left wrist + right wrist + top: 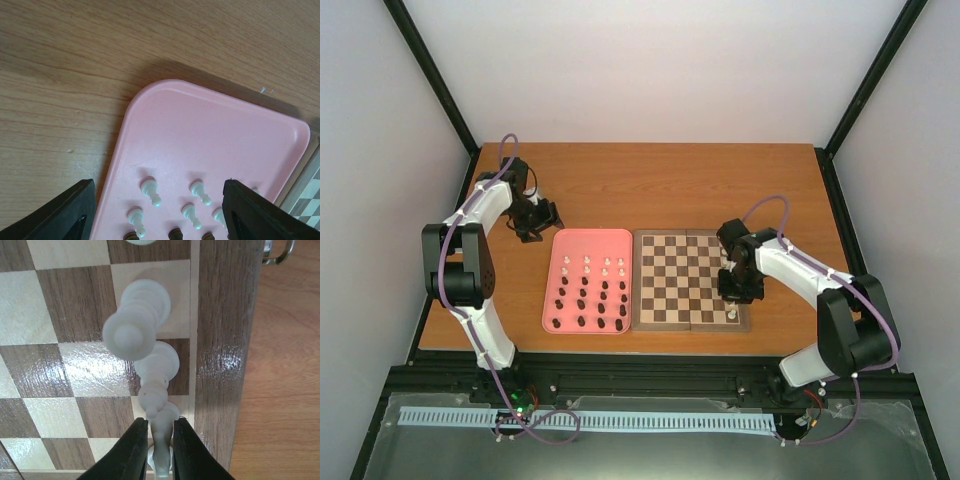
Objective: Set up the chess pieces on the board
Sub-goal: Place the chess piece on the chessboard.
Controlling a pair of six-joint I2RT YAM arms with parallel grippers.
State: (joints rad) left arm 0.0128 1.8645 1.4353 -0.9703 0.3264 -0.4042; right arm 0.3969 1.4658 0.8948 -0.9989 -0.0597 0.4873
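Right pincer [160,426] pinches a white piece [161,452] at the board's [665,290] right edge; left pincer [159,184], spread, hovers by the far left corner of the pink tray [200,125] holding other pieces [150,189].

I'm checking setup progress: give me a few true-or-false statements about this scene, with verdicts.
1. The right gripper pinches a white piece at the board's edge. True.
2. The left gripper holds a dark piece. False: it is open and empty, near the tray's corner.
3. The tray holds white pieces and dark pieces. True.
4. Dark pieces stand on the board. False: only white ones show there.
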